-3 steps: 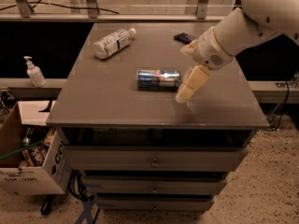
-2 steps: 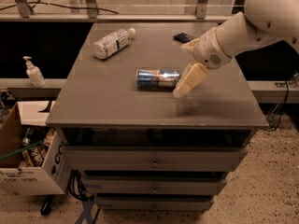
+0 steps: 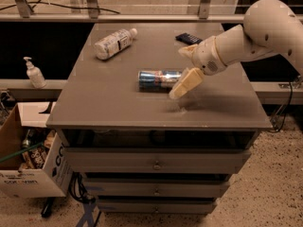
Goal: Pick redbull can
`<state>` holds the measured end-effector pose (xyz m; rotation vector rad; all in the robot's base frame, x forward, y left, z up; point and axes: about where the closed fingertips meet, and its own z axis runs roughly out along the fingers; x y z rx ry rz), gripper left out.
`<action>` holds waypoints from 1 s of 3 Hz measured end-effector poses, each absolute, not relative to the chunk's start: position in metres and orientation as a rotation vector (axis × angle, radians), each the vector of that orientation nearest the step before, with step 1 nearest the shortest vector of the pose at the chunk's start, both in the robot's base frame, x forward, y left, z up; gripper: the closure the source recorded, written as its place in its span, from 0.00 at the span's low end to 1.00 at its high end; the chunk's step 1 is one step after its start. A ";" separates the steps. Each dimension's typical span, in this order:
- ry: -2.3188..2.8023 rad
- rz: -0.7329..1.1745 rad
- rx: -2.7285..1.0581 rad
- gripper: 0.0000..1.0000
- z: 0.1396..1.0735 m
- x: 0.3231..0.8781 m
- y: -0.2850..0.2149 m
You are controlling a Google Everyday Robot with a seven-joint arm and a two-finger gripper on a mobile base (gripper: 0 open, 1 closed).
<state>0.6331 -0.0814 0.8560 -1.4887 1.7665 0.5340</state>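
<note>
The redbull can (image 3: pixel 158 79) lies on its side near the middle of the grey table (image 3: pixel 118 108), blue and silver with a shiny end facing right. My gripper (image 3: pixel 178 74) is at the can's right end, just above the tabletop. It is open: one cream finger (image 3: pixel 185 83) angles down in front of the can's end, and the other finger (image 3: pixel 186 51) sits behind it. The can rests on the table, not held.
A white plastic bottle (image 3: pixel 112 43) lies at the table's back left. A flat dark wrapper (image 3: pixel 188 38) lies at the back, behind my arm. Drawers sit under the tabletop. A cardboard box (image 3: pixel 28 160) and a pump bottle (image 3: pixel 34 74) are at the left.
My gripper has moved a little to the left, closer to the can's right end. The can has not moved.
</note>
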 end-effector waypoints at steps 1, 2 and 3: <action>1.747 0.570 -1.486 0.00 0.848 0.632 -0.069; 1.730 0.594 -1.494 0.18 0.840 0.628 -0.060; 1.717 0.609 -1.503 0.41 0.831 0.622 -0.058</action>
